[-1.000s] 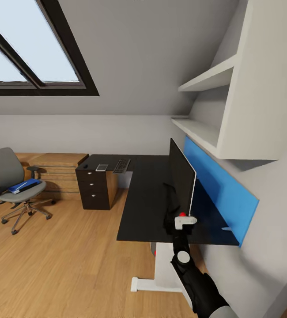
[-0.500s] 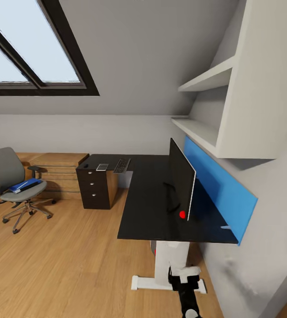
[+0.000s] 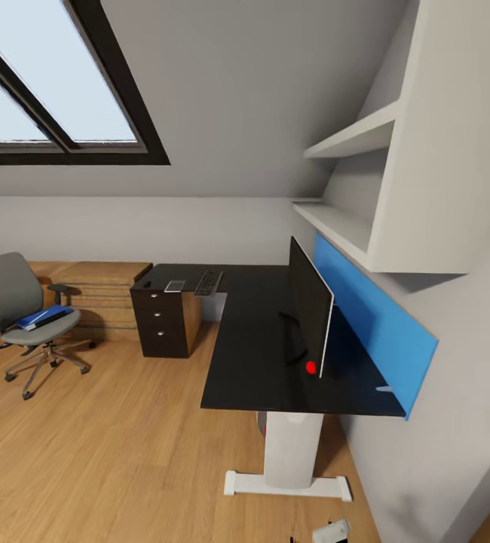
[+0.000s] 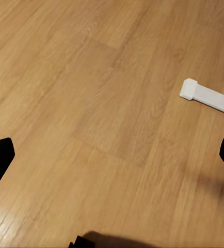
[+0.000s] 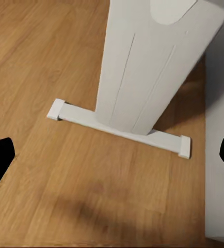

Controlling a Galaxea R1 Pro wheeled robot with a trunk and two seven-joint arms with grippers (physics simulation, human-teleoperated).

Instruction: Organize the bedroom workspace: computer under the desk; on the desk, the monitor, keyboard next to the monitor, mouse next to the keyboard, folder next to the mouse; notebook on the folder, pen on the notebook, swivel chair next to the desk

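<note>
One arm has dropped from the monitor (image 3: 310, 313) (standing on the desk (image 3: 256, 354)); both grippers' jaws spread, empty; keyboard (image 3: 208, 283) next.

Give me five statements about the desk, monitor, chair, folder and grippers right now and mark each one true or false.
1. The monitor stands on the desk. True.
2. The folder lies on the desk. False: it lies on the seat of the chair.
3. The keyboard lies at the desk's far end, apart from the monitor. True.
4. The chair is tucked against the desk. False: it stands out on the floor, well to the left of the desk.
5. The left gripper is shut on the folder. False: its fingers sit wide apart over bare floor, and the right gripper is open too, facing the desk's white leg.
</note>
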